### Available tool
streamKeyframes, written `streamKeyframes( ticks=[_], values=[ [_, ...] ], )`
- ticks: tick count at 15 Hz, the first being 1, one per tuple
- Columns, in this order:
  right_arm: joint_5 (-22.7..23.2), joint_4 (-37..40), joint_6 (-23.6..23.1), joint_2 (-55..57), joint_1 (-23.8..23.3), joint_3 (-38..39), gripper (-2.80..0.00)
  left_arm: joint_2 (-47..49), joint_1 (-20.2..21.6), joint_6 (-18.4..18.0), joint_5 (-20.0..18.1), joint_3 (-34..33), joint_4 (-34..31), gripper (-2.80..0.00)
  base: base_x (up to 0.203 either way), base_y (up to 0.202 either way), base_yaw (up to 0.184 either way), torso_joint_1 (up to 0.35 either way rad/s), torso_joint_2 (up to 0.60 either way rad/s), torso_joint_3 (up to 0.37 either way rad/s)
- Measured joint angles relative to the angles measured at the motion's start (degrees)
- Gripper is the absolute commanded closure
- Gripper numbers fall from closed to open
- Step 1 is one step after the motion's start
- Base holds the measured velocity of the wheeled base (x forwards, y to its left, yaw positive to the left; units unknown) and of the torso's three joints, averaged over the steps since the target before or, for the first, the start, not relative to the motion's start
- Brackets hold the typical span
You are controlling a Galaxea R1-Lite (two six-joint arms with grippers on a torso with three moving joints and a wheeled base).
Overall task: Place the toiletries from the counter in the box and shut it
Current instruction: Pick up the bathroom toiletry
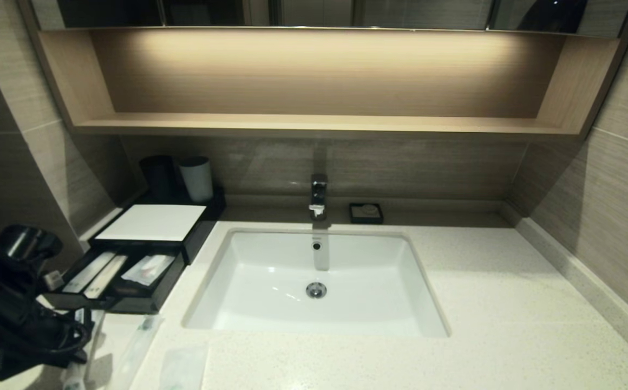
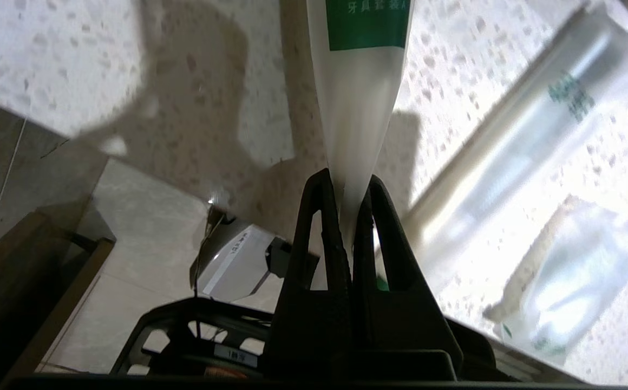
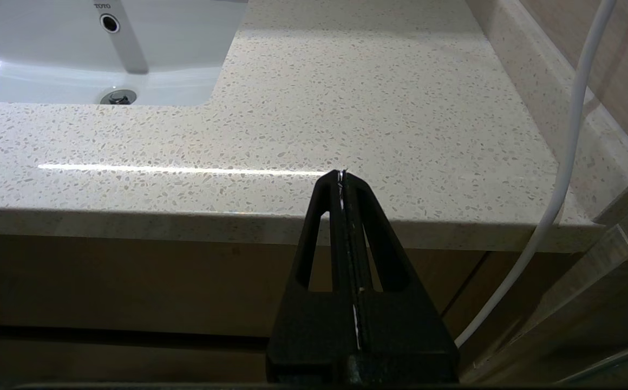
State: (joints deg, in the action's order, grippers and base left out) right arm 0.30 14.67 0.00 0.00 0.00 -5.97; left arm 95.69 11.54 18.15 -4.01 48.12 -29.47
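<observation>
Above counter (image 2: 54, 49), left gripper (image 2: 349, 184) pinching green-banded sachet (image 2: 360, 97).

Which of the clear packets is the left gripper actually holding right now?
The green-banded sachet, pinched at its end in the left gripper. The other long sachet and the squarish packet lie loose on the counter.
</observation>
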Motion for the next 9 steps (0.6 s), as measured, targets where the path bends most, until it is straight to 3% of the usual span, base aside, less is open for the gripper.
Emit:
streamKeyframes(
  ticks=[3,6,9],
  values=[
    [0.01,0.00,0.00,0.00,0.00,0.00,0.00,-6.99,-4.58,1.92,1.74,3.94,-11.38,0.00,0.000,0.000,0.000,0.000,0.00,0.000],
    [0.01,0.02,0.00,0.00,0.00,0.00,0.00,-12.62,-6.37,3.69,2.63,9.46,-22.24,0.00,0.000,0.000,0.000,0.000,0.00,0.000],
    [0.03,0.02,0.00,0.00,0.00,0.00,0.00,-14.88,-5.35,3.36,4.28,12.27,-22.68,0.00,0.000,0.000,0.000,0.000,0.00,0.000]
  ],
)
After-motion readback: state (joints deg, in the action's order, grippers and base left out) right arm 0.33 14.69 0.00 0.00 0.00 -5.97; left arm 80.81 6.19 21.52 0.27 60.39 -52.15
